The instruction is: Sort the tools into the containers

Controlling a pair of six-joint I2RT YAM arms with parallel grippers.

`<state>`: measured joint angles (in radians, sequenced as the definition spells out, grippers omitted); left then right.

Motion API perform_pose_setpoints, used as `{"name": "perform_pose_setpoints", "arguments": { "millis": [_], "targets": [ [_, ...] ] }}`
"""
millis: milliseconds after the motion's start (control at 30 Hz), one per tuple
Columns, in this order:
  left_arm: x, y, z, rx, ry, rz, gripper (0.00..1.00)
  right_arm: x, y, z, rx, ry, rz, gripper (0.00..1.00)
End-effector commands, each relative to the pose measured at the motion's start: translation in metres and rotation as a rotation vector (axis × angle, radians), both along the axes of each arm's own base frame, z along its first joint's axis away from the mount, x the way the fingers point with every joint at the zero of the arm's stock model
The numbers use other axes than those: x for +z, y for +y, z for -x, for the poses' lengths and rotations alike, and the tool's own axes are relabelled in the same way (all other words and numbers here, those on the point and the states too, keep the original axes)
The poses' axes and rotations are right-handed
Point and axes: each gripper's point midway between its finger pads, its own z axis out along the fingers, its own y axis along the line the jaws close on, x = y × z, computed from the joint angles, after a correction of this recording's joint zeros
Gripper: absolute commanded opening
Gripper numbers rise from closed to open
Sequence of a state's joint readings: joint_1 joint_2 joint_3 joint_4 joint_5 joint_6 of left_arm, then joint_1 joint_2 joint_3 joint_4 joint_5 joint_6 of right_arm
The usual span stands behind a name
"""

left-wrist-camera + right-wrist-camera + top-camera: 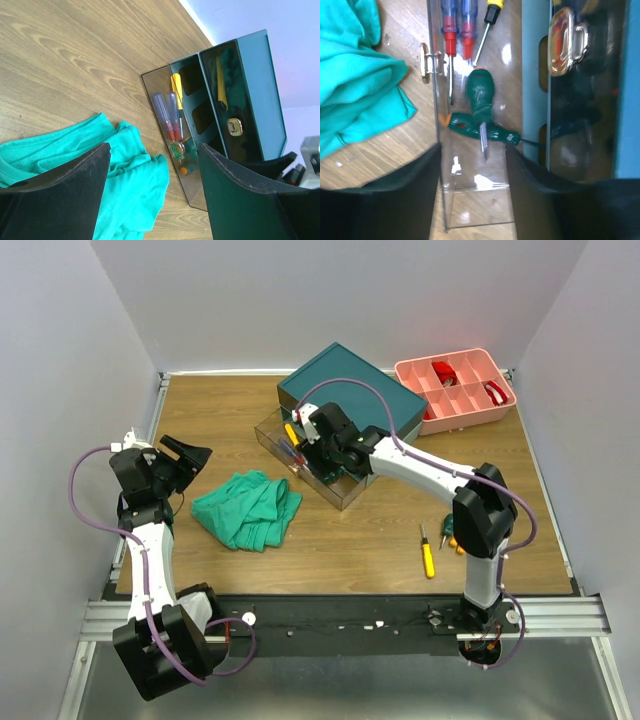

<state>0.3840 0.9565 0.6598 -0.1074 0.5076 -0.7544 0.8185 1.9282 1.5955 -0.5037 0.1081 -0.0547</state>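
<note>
The dark teal box (350, 398) stands at the back middle with a clear drawer (285, 445) pulled out toward the front left. In the right wrist view the drawer (470, 200) holds two red-and-blue screwdrivers (455, 30), a yellow-handled one (490, 20) and two green-handled ones (480, 131), the upper one (480, 92) blurred. My right gripper (472, 165) is open and empty just over the drawer's near end (312, 448). My left gripper (192, 456) is open and empty, left of the box, above a green cloth (125, 175). A yellow screwdriver (427, 554) and green and orange ones (452, 536) lie on the table front right.
The crumpled green cloth (248, 508) lies beside the open drawer's front left. A pink compartment tray (455, 390) with red items stands at the back right. In the left wrist view a second drawer (225, 100) of the box holds a yellow tool (220, 85). White walls surround the table.
</note>
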Motion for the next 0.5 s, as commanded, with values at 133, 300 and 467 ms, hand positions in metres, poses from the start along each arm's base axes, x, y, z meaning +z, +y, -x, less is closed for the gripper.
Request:
{"name": "perform_pose_setpoints", "arguments": {
  "millis": [133,300,467],
  "targets": [
    [0.017,0.001,-0.005,-0.015,-0.048,-0.031,0.8,0.007,-0.098,0.04,0.066,0.022,0.078,0.65],
    [0.011,-0.001,-0.007,-0.034,-0.041,-0.027,0.8,-0.012,-0.171,0.094,0.232,0.113,0.11,0.65],
    [0.0,-0.001,-0.008,-0.037,-0.016,-0.025,0.8,-0.032,-0.216,0.124,0.527,0.064,0.207,0.61]
  ]
}}
